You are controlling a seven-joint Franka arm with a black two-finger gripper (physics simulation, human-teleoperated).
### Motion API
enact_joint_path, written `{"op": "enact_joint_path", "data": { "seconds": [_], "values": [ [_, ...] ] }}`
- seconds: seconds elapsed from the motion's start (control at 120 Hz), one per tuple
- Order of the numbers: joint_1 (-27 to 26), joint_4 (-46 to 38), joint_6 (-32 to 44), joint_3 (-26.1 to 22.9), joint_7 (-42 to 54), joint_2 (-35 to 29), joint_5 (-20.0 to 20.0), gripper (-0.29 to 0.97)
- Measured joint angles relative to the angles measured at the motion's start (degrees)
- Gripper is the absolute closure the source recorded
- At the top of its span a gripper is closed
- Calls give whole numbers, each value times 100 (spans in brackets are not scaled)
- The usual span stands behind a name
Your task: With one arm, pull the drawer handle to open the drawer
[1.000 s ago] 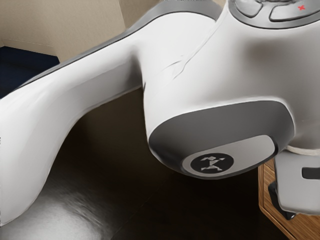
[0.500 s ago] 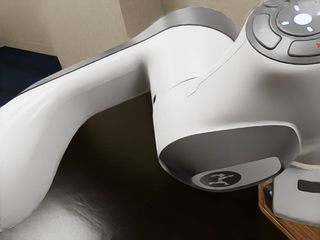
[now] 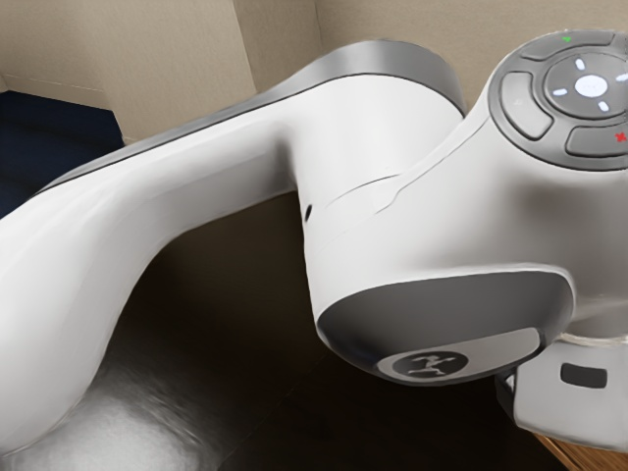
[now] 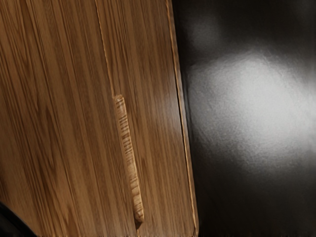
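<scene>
Beige walls (image 3: 157,59) back a dark, glossy table (image 3: 226,392). The white arm (image 3: 245,196) stoops low, likely to square its hand (image 3: 569,417) to the wooden drawer (image 4: 59,123), whose handle (image 4: 128,163) sits untouched just ahead. Released or clenched, I cannot tell.

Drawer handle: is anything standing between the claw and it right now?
Nothing visible does. In the wrist view the wooden drawer handle sits uncovered on the wooden drawer front, with nothing lying over it or in front of it.
</scene>
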Motion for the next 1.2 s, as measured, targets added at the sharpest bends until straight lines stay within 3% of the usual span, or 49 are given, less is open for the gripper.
{"op": "enact_joint_path", "data": {
  "seconds": [0.525,0.592,0.667,0.7,1.008,1.2],
  "values": [
    [252,-994,345,4,2,-660,-169,0],
    [272,-1079,392,0,-6,-758,-208,8],
    [277,-1119,448,-4,-17,-916,-269,30],
    [252,-1126,472,37,-22,-981,-308,35],
    [150,-1534,687,388,-52,-1294,-548,2],
    [228,-1774,752,392,-62,-1416,-572,0]
  ]
}}
